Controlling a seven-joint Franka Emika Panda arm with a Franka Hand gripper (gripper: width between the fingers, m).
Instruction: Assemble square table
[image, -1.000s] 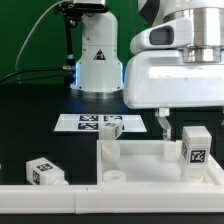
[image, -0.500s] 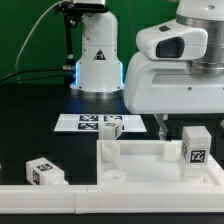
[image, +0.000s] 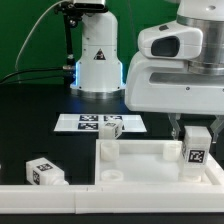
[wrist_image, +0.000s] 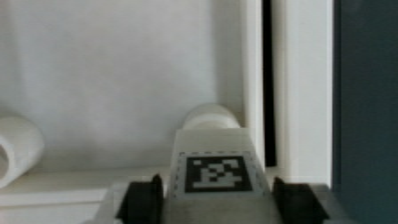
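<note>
The square table's white slab (image: 140, 152) lies with its raised rim up at the exterior view's right. A white leg (image: 196, 146) with a black-and-white tag stands upright in its near right corner. My gripper (image: 194, 136) has come straight down over it and is shut on the leg, one finger against each side. In the wrist view the tagged leg (wrist_image: 217, 165) fills the gap between the dark pads (wrist_image: 143, 200) of my gripper (wrist_image: 219, 204), above the slab's floor (wrist_image: 107, 90). A short round socket (image: 108, 150) stands in the slab's left corner.
A loose tagged leg (image: 45, 172) lies on the black table at the exterior view's left. Another leg (image: 111, 126) sits on the marker board (image: 82, 122). A long white rail (image: 60, 198) runs along the front. The arm's base (image: 97, 60) stands behind.
The gripper has stayed over the right-hand leg. Its fingers have gone from wide open to closed against the leg's sides.
</note>
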